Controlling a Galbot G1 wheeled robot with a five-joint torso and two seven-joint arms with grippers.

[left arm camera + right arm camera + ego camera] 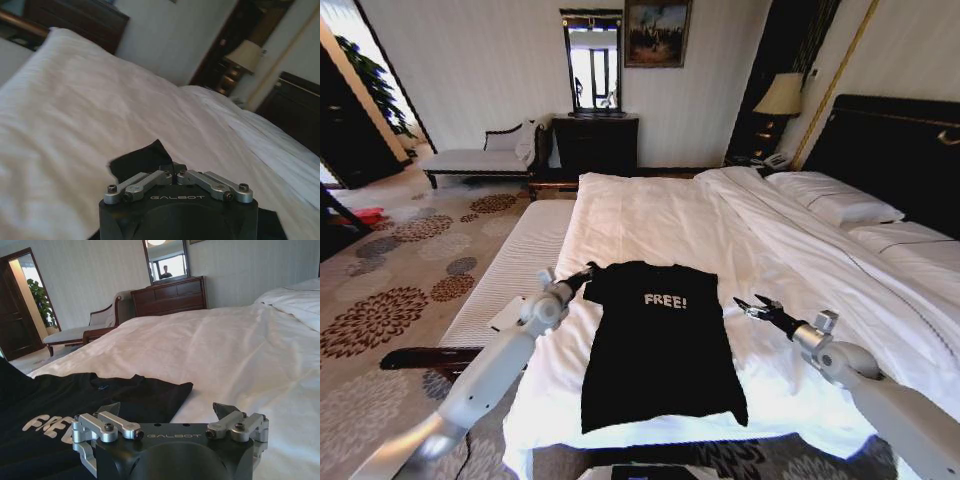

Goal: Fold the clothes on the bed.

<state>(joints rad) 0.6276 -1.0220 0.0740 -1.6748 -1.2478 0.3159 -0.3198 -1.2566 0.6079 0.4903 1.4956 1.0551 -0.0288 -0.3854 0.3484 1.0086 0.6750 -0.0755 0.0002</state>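
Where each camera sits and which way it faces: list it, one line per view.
Head: high on the robot, looking down at the T-shirt on the bed; both arms show.
Left wrist: behind the left end effector, shut on the sleeve.
Right wrist: behind the open right end effector, beside the shirt.
All views share shirt and bed.

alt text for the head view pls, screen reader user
A black T-shirt with white "FREE!" lettering lies flat on a white bed. The left claw is at its left sleeve; the right claw hovers open just off its right edge.
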